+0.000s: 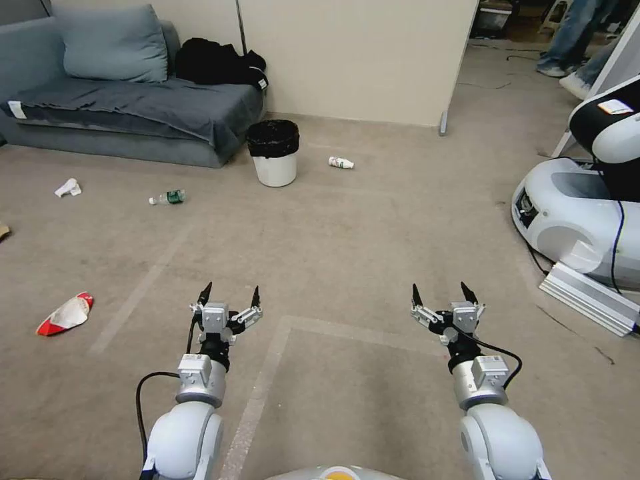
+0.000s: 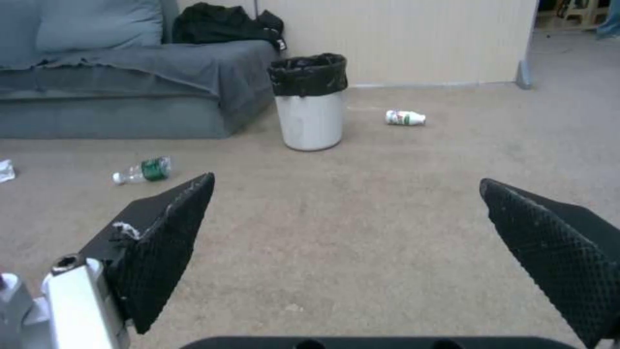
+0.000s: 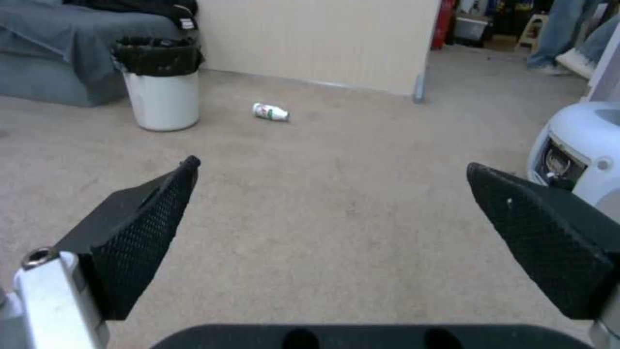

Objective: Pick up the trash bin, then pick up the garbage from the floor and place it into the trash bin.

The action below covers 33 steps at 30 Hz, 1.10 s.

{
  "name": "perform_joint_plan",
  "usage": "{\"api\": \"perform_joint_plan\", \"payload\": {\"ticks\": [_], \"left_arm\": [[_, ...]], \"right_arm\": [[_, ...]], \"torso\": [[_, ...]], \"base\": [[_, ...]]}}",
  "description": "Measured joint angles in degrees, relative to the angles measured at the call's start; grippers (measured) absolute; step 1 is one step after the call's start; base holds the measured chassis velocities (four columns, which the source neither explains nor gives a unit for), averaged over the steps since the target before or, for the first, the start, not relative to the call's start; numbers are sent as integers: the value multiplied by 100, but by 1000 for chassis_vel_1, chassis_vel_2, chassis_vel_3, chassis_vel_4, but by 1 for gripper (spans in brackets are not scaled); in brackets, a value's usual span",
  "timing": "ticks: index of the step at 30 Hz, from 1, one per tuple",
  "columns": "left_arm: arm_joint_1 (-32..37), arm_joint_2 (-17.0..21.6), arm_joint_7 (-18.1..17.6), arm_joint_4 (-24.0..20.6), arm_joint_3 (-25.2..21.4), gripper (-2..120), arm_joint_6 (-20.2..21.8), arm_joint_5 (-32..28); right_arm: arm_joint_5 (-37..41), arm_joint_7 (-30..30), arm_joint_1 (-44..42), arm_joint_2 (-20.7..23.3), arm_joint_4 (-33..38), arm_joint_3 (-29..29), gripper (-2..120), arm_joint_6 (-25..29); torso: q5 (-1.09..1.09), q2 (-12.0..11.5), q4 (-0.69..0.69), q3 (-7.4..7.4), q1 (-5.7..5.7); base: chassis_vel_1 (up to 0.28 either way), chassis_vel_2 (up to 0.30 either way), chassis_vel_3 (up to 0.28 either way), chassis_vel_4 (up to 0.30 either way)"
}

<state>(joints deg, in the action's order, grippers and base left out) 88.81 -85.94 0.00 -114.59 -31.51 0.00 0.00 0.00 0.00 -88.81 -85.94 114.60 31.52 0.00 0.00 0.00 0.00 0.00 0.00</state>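
The trash bin (image 1: pixel 274 155) (image 2: pixel 311 104) (image 3: pixel 162 85), white with a black bag over its rim, stands upright on the carpet floor (image 1: pixel 373 233) beside the sofa corner, far ahead of both arms. Garbage lies scattered: a white-labelled bottle (image 1: pixel 341 162) (image 2: pixel 405 117) (image 3: pixel 270 111) right of the bin, a clear green-labelled bottle (image 1: pixel 167 197) (image 2: pixel 142 170) to its left, crumpled white paper (image 1: pixel 68 188), and a red-white wrapper (image 1: pixel 65 314) at the near left. My left gripper (image 1: pixel 231 291) (image 2: pixel 348 186) and right gripper (image 1: pixel 439 291) (image 3: pixel 333 167) hover open and empty over the carpet.
A grey sofa (image 1: pixel 120 93) with a black garment (image 1: pixel 220 63) fills the back left. A beige partition wall (image 1: pixel 360 60) stands behind the bin. Another white robot base (image 1: pixel 573 213) and a metal rail (image 1: pixel 587 297) sit at the right. Pale tape lines cross the carpet.
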Motion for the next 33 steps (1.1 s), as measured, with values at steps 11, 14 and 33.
{"api": "perform_joint_plan", "payload": {"ticks": [11,14,33], "left_arm": [[8,0,0,-6,6,100,13,1],[95,-1,-99,-189,41,100,158,28],[1499,-66,-1854,-2898,802,100,2492,555]], "right_arm": [[0,0,-3,-1,3,0,100,0],[-34,1,-69,-19,101,-9,100,-12],[-1196,166,-1897,-617,2689,-591,100,-526]], "torso": [[0,0,0,0,0],[-1,0,1,0,1],[1,0,1,-1,0]], "base": [[0,0,0,0],[0,0,0,0],[0,0,0,0]]}}
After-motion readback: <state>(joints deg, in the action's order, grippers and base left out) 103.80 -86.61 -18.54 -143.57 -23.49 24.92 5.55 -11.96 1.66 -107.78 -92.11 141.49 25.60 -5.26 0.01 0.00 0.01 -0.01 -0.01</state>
